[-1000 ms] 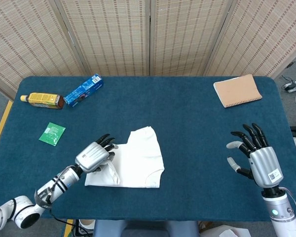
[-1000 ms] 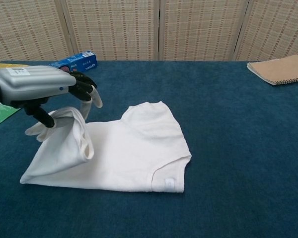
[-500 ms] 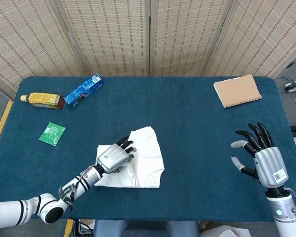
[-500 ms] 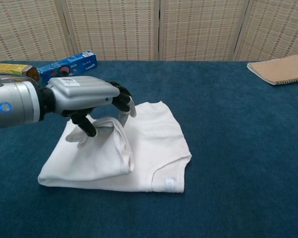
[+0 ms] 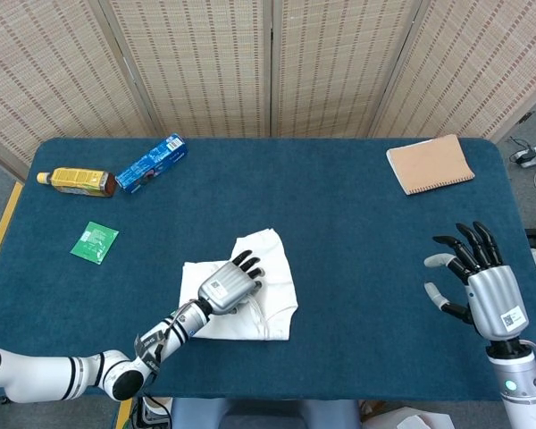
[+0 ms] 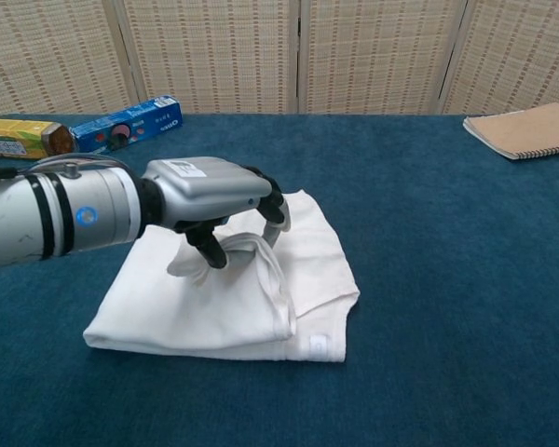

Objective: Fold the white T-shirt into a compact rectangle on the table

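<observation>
The white T-shirt [image 5: 277, 268] [image 6: 312, 251] lies partly folded at the table's near middle. My left hand [image 5: 230, 284] [image 6: 210, 191] pinches a bunched edge of the shirt and holds it lifted over the shirt's middle, with the left part of the fabric doubled over toward the right. In the chest view the raised fold curls under the hand's fingers [image 6: 272, 203]. At the right edge of the table my right hand [image 5: 481, 277] hovers with fingers spread and nothing in it; the chest view does not show it.
A tan notebook [image 5: 429, 164] [image 6: 524, 128] lies at the far right. A yellow bottle [image 5: 76, 181] [image 6: 19, 137] and a blue box [image 5: 152, 162] [image 6: 130, 123] sit at the far left, with a green packet [image 5: 95, 242] nearer.
My left hand has carried the shirt's left edge rightward over the body of the shirt, making the fold wider. The right hand has drifted slightly right.
</observation>
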Tool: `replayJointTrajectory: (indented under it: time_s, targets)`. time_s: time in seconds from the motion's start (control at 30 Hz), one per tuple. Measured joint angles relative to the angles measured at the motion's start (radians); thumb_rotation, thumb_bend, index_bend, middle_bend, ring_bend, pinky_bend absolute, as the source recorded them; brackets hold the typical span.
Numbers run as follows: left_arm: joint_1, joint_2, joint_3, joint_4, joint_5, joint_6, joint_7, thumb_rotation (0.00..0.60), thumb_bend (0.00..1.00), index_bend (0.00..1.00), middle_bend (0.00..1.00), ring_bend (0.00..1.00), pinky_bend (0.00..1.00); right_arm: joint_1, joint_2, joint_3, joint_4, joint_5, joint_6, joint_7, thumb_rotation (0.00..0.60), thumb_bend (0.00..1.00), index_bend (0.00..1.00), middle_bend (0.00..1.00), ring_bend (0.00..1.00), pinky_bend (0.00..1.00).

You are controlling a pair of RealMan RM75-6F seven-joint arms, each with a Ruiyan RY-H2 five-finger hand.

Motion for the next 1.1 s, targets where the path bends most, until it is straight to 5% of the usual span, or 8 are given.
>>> replayJointTrajectory:
  time_s: [1.0,1.1]
  targets:
    - [-0.128,-0.138,-0.006,0.082,-0.177,0.047,0.074,0.600,0.55,0.63,0.21,0.09,0.00,-0.014,0.016,0.004,0.016,0.017,0.007,0.028,0.600,0.24,0.45,0.27,0.09,0.00]
    - [-0.137,-0.148,-0.004,0.094,-0.184,0.048,0.078,0.600,0.53,0.56,0.20,0.08,0.00,-0.014,0.016,0.005,0.017,0.019,0.008,0.031,0.600,0.24,0.45,0.27,0.08,0.00]
